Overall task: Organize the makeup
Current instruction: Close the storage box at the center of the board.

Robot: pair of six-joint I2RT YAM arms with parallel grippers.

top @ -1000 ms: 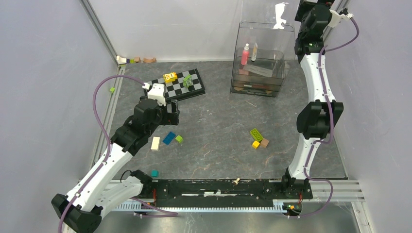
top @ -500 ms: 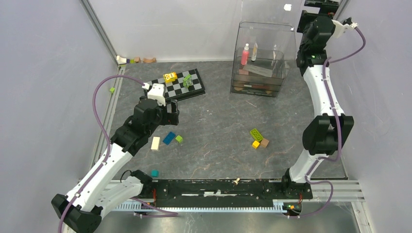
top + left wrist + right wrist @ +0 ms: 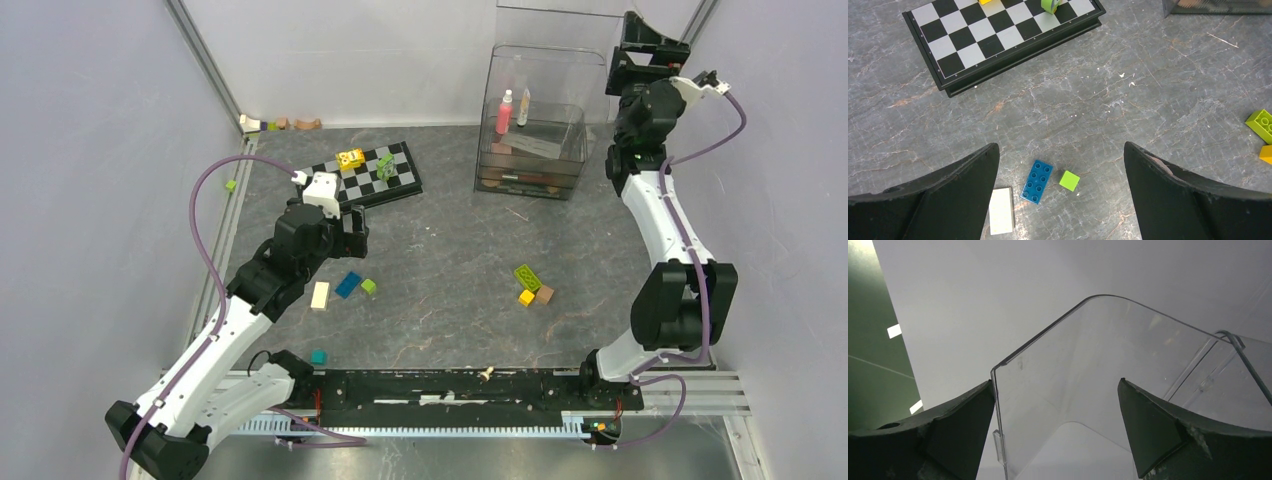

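Though apart, makeup (image 3: 504, 112) below right gripper (image 3: 648, 55).

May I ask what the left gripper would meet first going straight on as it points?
Probably the bare table, beside the blue brick and green cube, though depth is unclear.

Tabletop (image 3: 450, 240) between chessboard (image 3: 400, 170) and clear organizer (image 3: 545, 80) lies passable; its tall wall seemingly crowds right tool (image 3: 1055, 381).
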